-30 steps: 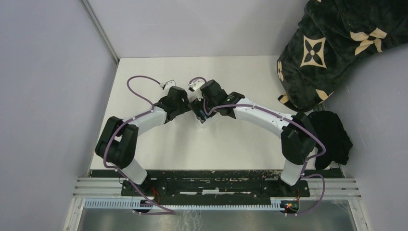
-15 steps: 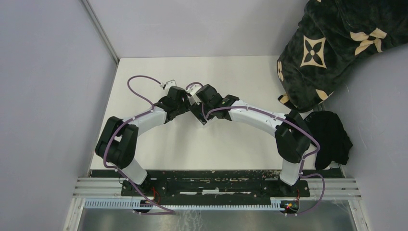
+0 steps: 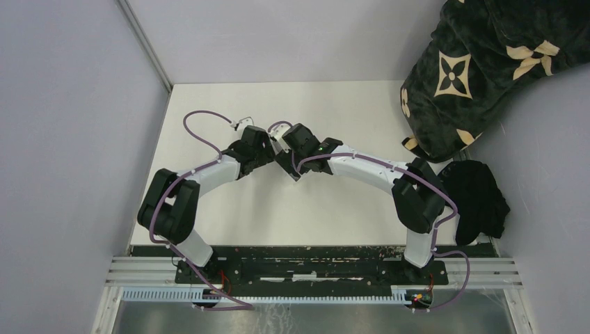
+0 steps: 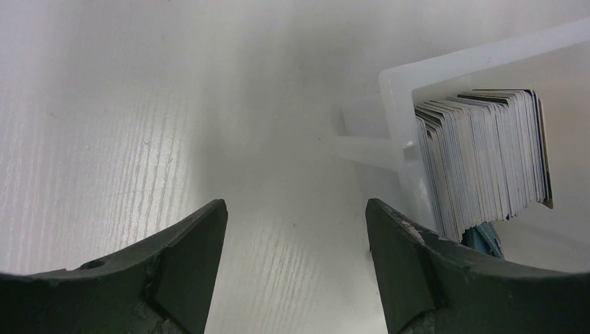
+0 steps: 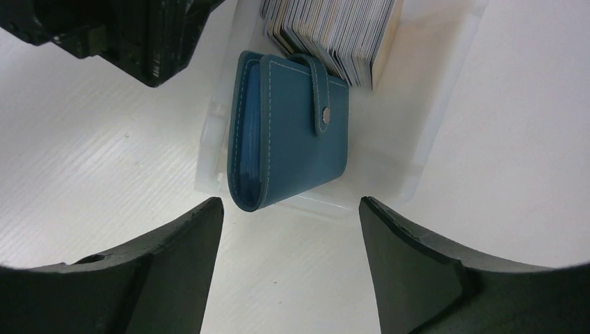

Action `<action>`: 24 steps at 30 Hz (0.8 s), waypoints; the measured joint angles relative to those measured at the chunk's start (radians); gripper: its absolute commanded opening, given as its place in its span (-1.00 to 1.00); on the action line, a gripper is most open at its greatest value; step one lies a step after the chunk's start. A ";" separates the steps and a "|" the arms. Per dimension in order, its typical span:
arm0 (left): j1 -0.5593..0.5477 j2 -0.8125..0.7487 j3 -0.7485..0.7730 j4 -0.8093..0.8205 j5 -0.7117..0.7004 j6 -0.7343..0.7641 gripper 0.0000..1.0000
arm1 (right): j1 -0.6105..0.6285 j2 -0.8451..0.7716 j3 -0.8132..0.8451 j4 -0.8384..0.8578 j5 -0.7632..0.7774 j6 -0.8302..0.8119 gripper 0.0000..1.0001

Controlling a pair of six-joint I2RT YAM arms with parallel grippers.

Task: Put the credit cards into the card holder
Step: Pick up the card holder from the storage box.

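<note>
The credit cards stand on edge as a thick stack in a clear plastic tray. The teal card holder lies shut, snap tab fastened, in the same tray next to the stack. My right gripper hangs open just short of the card holder's folded end, holding nothing. In the left wrist view the credit cards are at the right inside the tray, with a sliver of the card holder below them. My left gripper is open over bare table, beside the tray's outer wall.
The left arm's black fingers sit close to the tray's left side. A dark patterned blanket and a black cloth lie at the right of the white table. Grey walls close in the left and back.
The right arm has swung left, its elbow moving inward and its wrist closer to the left gripper; its jaws narrowed slightly. The left arm has barely moved.
</note>
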 measured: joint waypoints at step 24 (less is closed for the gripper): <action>0.000 -0.013 -0.014 0.002 -0.002 0.000 0.61 | -0.001 0.083 0.002 0.044 0.019 -0.039 0.34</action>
